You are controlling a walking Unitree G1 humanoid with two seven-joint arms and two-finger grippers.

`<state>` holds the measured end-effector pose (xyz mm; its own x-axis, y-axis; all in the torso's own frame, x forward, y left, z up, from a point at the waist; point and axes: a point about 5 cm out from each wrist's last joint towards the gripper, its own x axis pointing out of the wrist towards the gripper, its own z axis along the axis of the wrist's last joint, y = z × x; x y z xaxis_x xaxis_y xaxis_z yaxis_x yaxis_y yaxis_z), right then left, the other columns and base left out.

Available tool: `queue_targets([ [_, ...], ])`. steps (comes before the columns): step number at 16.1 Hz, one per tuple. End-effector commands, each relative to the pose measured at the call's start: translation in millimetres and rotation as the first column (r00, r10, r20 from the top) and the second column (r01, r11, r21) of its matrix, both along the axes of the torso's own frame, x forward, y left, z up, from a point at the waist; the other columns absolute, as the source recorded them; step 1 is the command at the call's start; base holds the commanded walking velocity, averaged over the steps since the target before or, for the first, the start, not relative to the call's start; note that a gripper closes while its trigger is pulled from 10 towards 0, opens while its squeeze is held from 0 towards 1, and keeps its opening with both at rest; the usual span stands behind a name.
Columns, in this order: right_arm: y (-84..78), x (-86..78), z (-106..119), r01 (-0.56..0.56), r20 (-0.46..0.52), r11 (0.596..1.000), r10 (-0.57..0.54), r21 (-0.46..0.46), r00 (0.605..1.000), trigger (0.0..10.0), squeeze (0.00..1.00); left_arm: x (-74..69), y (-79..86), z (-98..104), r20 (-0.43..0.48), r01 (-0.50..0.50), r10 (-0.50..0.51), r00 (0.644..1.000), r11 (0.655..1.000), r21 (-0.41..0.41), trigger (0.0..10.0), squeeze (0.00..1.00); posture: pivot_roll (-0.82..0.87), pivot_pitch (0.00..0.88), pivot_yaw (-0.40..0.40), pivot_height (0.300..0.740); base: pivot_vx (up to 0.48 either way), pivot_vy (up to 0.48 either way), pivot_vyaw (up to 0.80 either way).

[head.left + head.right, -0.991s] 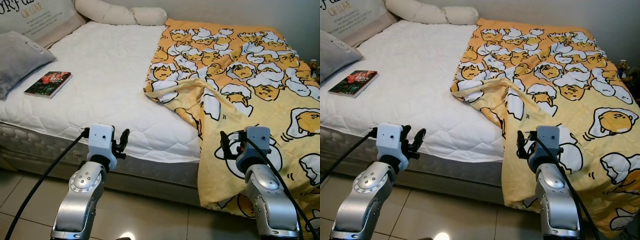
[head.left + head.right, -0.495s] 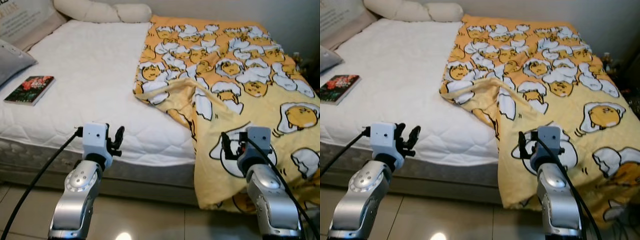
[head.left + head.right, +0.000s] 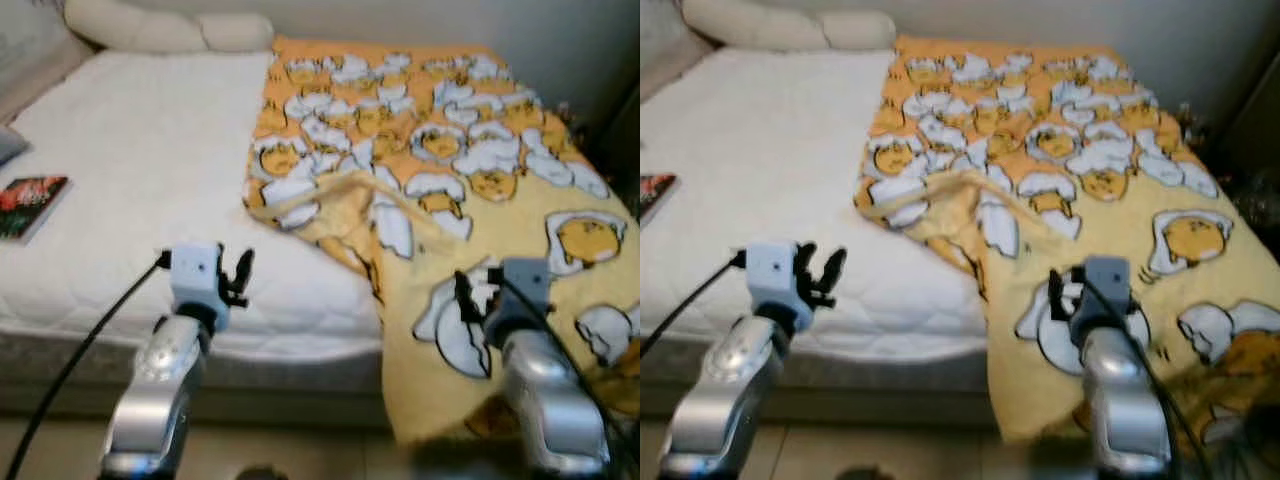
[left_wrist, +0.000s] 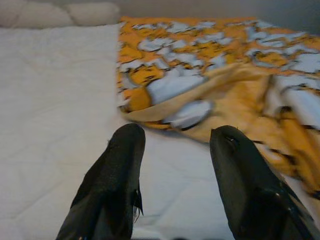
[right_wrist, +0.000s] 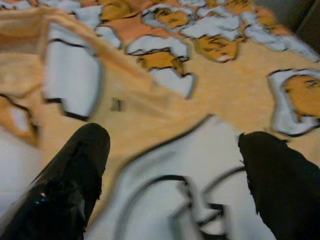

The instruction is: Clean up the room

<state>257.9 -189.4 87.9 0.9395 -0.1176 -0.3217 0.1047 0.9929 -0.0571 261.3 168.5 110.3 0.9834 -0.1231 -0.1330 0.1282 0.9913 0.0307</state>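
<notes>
White quilted bed (image 3: 130,190) carries a rumpled yellow blanket (image 3: 470,150) printed with egg cartoons, covering its right side and spilling over the front edge. Left gripper (image 4: 175,137) and right gripper (image 5: 172,145) hover with jaws spread, empty.

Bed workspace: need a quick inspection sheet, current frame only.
Surface: bed with a bare white quilted mattress, blurred in the eye views.
Job's things: yellow egg-print blanket covers the robot's right half of the bed, its edge bunched near the middle and a corner hanging over the front.
Clutter: book lies flat near the left edge; long cream pillow at the head.
Grippers: left tool open over the mattress, holding nothing; right tool open over the blanket, holding nothing.
Cables: black cable runs along the left arm.
Surroundings: pale wall behind, tiled floor below.
</notes>
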Motion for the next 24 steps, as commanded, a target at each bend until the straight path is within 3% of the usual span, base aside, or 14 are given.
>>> queue_targets([
  [1,-5.2,-0.2,1.2,0.016,-0.003,1.000,-0.016,-0.017,1.000,10.0,0.00,0.7,-1.1,0.7,0.003,-0.001,0.001,1.000,1.000,-0.001,10.0,0.00,-0.02,0.000,0.004,0.740,0.322,0.000,0.00],
  [5,-3.9,0.7,-1.2,0.015,-0.018,1.000,-0.015,-0.016,1.000,10.0,0.00,-0.4,-1.3,0.7,0.002,0.008,-0.008,1.000,1.000,0.005,10.0,0.00,-0.01,0.000,-0.006,0.740,0.225,0.000,0.00],
  [7,-11.0,2.6,-4.9,0.047,-0.029,0.999,-0.047,0.001,0.998,10.0,0.00,-1.3,-4.5,1.4,0.000,0.048,-0.048,0.999,0.999,0.022,10.0,0.00,-0.01,0.000,-0.004,0.740,0.000,0.000,0.00],
  [8,-20.9,4.8,-8.8,0.084,-0.038,0.996,-0.083,0.010,0.996,10.0,1.00,-2.3,-7.8,0.4,-0.008,0.094,-0.094,0.996,0.995,0.040,10.0,0.00,-0.01,0.000,-0.002,0.740,0.000,0.000,0.00],
  [12,-68.4,19.2,-30.6,0.219,-0.110,0.976,-0.217,0.004,0.970,10.0,1.00,-4.5,-15.7,2.6,-0.035,0.292,-0.290,0.956,0.952,0.090,10.0,0.00,0.00,0.000,0.031,0.740,0.000,0.000,0.00],
  [13,-73.2,20.6,-33.6,0.234,-0.125,0.972,-0.230,0.011,0.965,10.0,1.00,-4.2,-15.8,3.6,-0.039,0.311,-0.309,0.950,0.945,0.097,10.0,0.00,0.00,0.000,0.032,0.740,0.000,0.000,0.00],
  [15,-90.3,22.9,-49.4,0.340,-0.207,0.936,-0.316,0.095,0.926,10.0,1.00,-3.8,-15.0,6.3,-0.058,0.392,-0.387,0.920,0.910,0.133,10.0,0.00,0.01,0.000,0.034,0.740,0.000,0.000,0.00],
  [17,-110.2,19.2,-62.1,0.493,-0.274,0.849,-0.436,0.189,0.857,10.0,1.00,-5.8,-10.8,12.5,-0.088,0.474,-0.466,0.881,0.862,0.178,10.0,0.00,0.05,0.000,0.058,0.740,0.000,0.000,0.00],
  [19,-113.8,17.9,-68.1,0.539,-0.298,0.781,-0.458,0.315,0.838,10.0,0.00,-8.7,-5.3,17.8,-0.111,0.509,-0.497,0.861,0.835,0.207,10.0,0.00,0.09,0.000,0.077,0.740,0.000,0.000,0.00],
  [21,-112.9,15.3,-74.2,0.559,-0.321,0.750,-0.465,0.354,0.825,10.0,0.00,-14.6,0.3,23.1,-0.136,0.540,-0.523,0.842,0.809,0.234,10.0,0.00,0.12,0.000,0.093,0.740,0.000,0.000,0.00],
  [22,-114.0,12.3,-77.3,0.598,-0.338,0.705,-0.496,0.382,0.800,10.0,0.00,-17.8,2.9,27.0,-0.142,0.546,-0.528,0.838,0.803,0.239,10.0,0.00,0.14,0.000,0.106,0.740,0.000,0.000,0.00],
  [24,-116.2,9.9,-79.1,0.616,-0.336,0.682,-0.517,0.395,0.787,10.0,0.00,-21.2,5.2,32.6,-0.151,0.558,-0.537,0.830,0.787,0.266,10.0,0.00,0.18,0.000,0.136,0.740,0.000,0.000,0.00],
])
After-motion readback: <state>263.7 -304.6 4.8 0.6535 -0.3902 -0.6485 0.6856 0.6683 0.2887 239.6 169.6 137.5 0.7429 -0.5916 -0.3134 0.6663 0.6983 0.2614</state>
